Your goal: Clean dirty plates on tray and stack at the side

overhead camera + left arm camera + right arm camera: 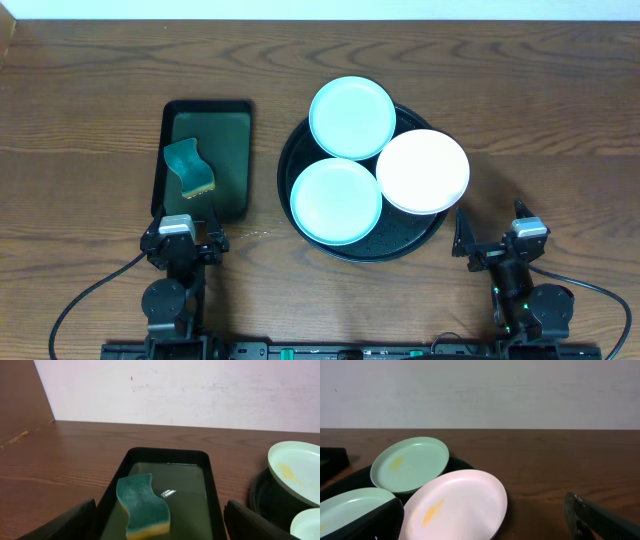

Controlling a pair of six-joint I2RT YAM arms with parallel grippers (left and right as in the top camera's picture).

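Observation:
Three small plates lie on the round black tray [300, 150]: a mint plate at the back [352, 118], a mint plate at the front left [336, 200] and a white plate at the right [423, 171]. The white plate [455, 505] and the back mint plate [410, 464] carry yellow smears; the back plate also shows in the left wrist view [295, 472]. My left gripper [180, 232] is open and empty near the table's front, in front of the sponge. My right gripper [497, 243] is open and empty, just right of the tray's front.
A dark green rectangular tray [208, 158] stands left of the black tray and holds a green and yellow sponge [190, 167], also seen in the left wrist view [142, 505]. Bare wooden table surrounds both trays.

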